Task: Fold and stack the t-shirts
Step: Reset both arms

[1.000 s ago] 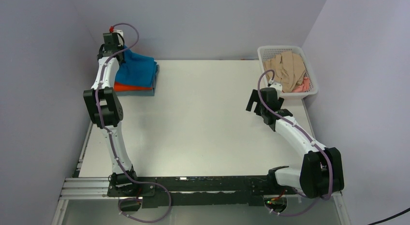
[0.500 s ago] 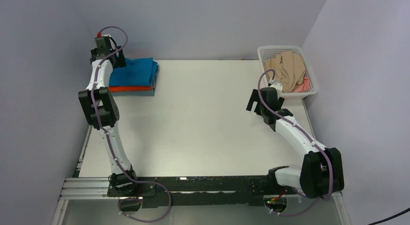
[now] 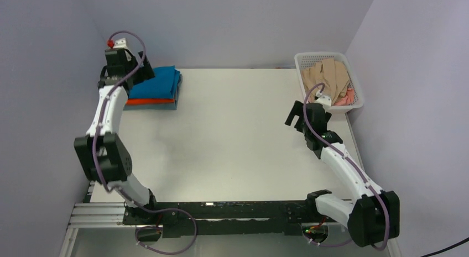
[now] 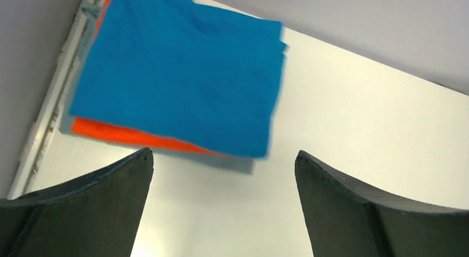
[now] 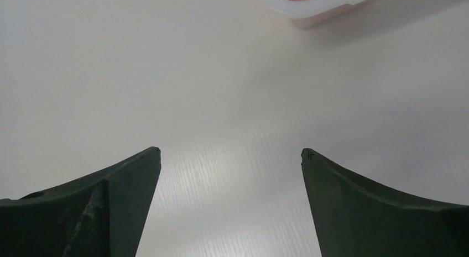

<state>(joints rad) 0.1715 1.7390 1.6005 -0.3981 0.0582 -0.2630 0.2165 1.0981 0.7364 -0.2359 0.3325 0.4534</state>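
Note:
Three folded t-shirts lie stacked at the table's back left: teal-blue point(image 3: 159, 82) on top, orange point(image 3: 145, 101) under it, grey point(image 3: 167, 106) at the bottom. The left wrist view shows the same teal point(image 4: 182, 74), orange point(image 4: 124, 134) and grey point(image 4: 235, 163) layers from above. My left gripper point(image 3: 133, 75) hovers over the stack's left end, open point(image 4: 224, 157) and empty. Beige t-shirts point(image 3: 326, 80) and a pink one point(image 3: 345, 98) fill the basket. My right gripper point(image 3: 296, 114) hangs open point(image 5: 230, 152) above bare table, just left of the basket.
The white lattice basket point(image 3: 355, 105) stands at the back right corner; its near corner point(image 5: 315, 11) shows at the top of the right wrist view. Walls close in on the left, back and right. The table's left edge point(image 4: 50, 119) runs beside the stack.
My left gripper opened, let go of the teal-blue shirt and rose back to the left; the shirt now lies flat on the stack. The right arm drew back slightly, its gripper rising a little.

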